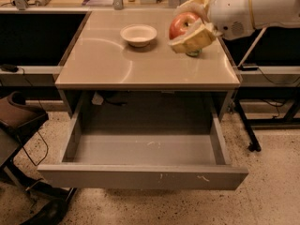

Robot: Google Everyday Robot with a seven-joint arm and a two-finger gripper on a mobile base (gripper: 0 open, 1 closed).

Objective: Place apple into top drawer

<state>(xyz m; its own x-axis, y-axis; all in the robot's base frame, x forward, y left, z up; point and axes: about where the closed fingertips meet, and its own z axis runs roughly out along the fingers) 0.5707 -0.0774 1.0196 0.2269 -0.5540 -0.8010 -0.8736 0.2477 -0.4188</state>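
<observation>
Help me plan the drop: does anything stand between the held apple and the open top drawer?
Nothing visible does. The gripper holds the apple above the table; the top drawer stands open below. Only the table's front edge must be cleared; the bowl sits aside.

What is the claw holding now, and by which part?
The claw holds the apple, one finger behind it and the other in front of it, above the table's right rear.

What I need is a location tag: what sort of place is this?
Probably a lab or workshop: tan-topped metal table with its wide grey top drawer open, loose black cables, speckled hard floor. The gripper, above the table's right rear, is shut on the round red apple.
</observation>
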